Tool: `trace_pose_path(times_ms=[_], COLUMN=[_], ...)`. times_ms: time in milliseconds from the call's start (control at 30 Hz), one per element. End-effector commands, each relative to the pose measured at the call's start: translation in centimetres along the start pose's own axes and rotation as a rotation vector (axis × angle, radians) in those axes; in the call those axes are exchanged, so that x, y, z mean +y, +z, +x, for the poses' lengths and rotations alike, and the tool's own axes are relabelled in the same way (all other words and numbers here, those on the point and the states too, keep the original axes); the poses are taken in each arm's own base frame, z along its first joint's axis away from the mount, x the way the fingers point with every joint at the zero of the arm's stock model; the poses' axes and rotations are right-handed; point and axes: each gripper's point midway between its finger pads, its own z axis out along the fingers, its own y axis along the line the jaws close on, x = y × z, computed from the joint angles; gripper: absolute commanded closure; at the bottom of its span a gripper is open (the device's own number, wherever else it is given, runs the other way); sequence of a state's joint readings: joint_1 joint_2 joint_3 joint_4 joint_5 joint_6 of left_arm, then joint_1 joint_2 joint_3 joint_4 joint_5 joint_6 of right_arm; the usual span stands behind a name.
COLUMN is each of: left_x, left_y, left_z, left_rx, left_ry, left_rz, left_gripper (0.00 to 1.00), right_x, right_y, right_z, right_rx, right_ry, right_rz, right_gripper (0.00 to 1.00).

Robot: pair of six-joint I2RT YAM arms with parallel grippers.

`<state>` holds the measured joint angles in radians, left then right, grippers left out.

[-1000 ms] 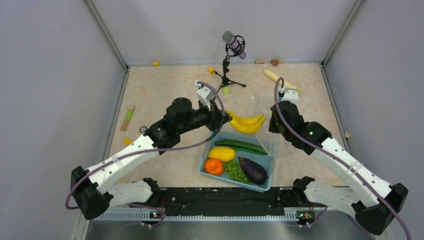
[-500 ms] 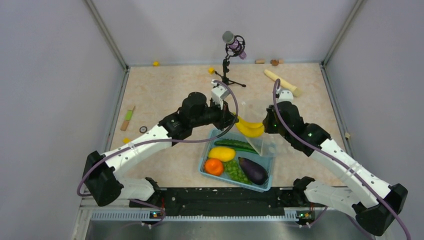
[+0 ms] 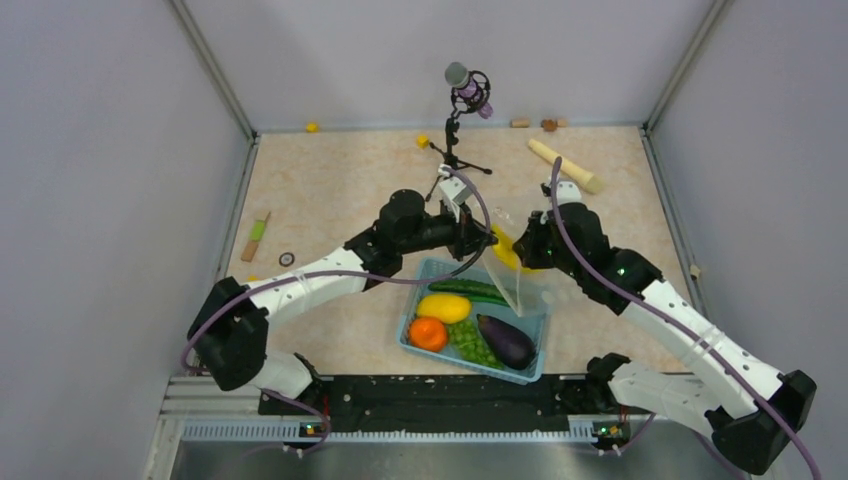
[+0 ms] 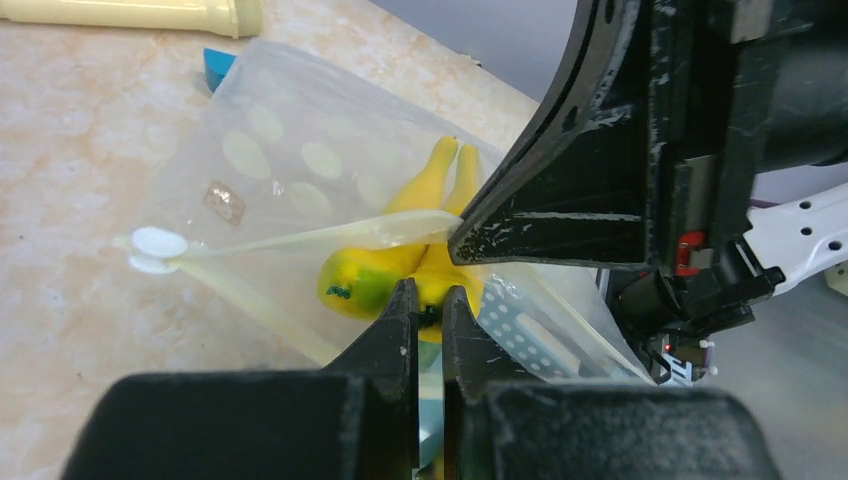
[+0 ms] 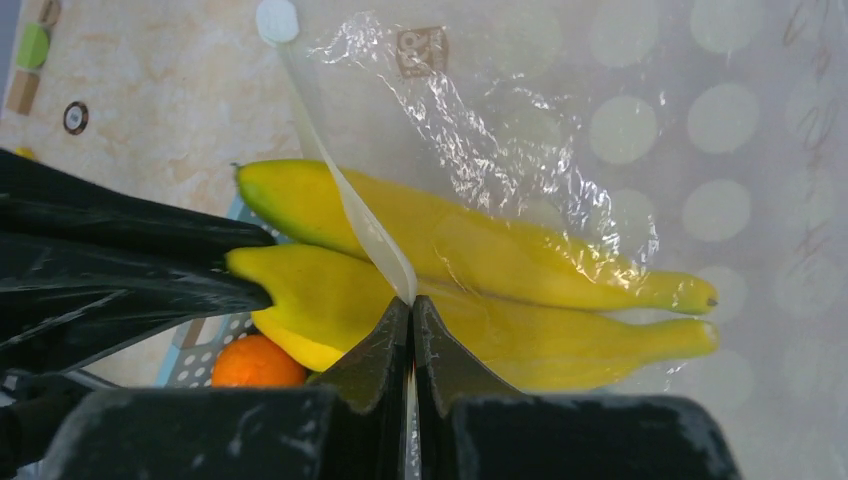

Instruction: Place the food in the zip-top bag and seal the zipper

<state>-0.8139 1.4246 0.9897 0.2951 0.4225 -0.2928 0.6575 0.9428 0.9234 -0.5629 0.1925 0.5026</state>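
Loading step: the left tool [image 4: 424, 305], clamped on the yellow plastic banana bunch [image 5: 500, 250], has it halfway inside the clear dotted plastic bag [image 5: 650, 120]. The right tool [image 5: 411, 315] pinches the bag's whitish mouth strip [image 5: 340, 190] above the light blue plastic basket [image 3: 467, 368], at its far right corner. Next: push deeper, then release.

1. Clamps the whitish zipper [image 5: 340, 190] of the clear dotted zip-top bag [image 5: 700, 130] in the closed right pincer [image 5: 412, 305].
2. Shows the yellow banana [image 5: 520, 290] partly under the plastic, outer end held in the left pincer [image 5: 265, 268].
3. Glimpses an orange [image 5: 255, 365] in the blue basket [image 5: 195, 365].
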Motion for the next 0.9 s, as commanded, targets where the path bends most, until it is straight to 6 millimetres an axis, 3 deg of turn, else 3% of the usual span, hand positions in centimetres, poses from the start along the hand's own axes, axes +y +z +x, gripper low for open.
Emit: trace_pose_path(times_ms=[0, 400, 433, 567, 633, 733, 800, 867], left_x=[-1.7, -0.2, -0.2, 0.1, 0.0, -0.5, -0.7, -0.7], left_y=[1.2, 3.2, 3.4, 3.5, 3.2, 2.3, 1.5, 0.7], left_z=[-2.5, -1.2, -1.2, -1.1, -1.2, -1.5, -1.5, -1.4], left_rx=[-0.101, -0.125, -0.119, -0.099, -0.092, -0.076, -0.067, -0.063], left_ry=[0.085, 0.131, 0.123, 0.096, 0.081, 0.058, 0.048, 0.043], left_rz=[0.110, 0.080, 0.083, 0.063, 0.055, 0.045, 0.038, 0.018], left_gripper=[1.00, 1.00, 0.96, 0.58, 0.48, 0.37, 0.18, 0.10], right_x=[2.5, 3.9, 4.0, 3.3, 2.2, -1.5, -3.8, -4.9], right_y=[-0.6, -1.9, -1.9, -1.8, -1.6, -1.1, -1.1, -1.3], right_z=[-1.1, -2.2, -2.2, -2.3, -2.3, -2.7, -3.0, -3.3], right_rx=[-0.029, -0.051, -0.048, -0.052, -0.063, -0.114, -0.146, -0.167], right_ry=[0.053, 0.124, 0.129, 0.145, 0.145, 0.126, 0.123, 0.121], right_rz=[-0.128, -0.247, -0.256, -0.235, -0.182, 0.010, 0.131, 0.187], right_gripper=[1.00, 1.00, 1.00, 1.00, 1.00, 1.00, 1.00, 1.00])
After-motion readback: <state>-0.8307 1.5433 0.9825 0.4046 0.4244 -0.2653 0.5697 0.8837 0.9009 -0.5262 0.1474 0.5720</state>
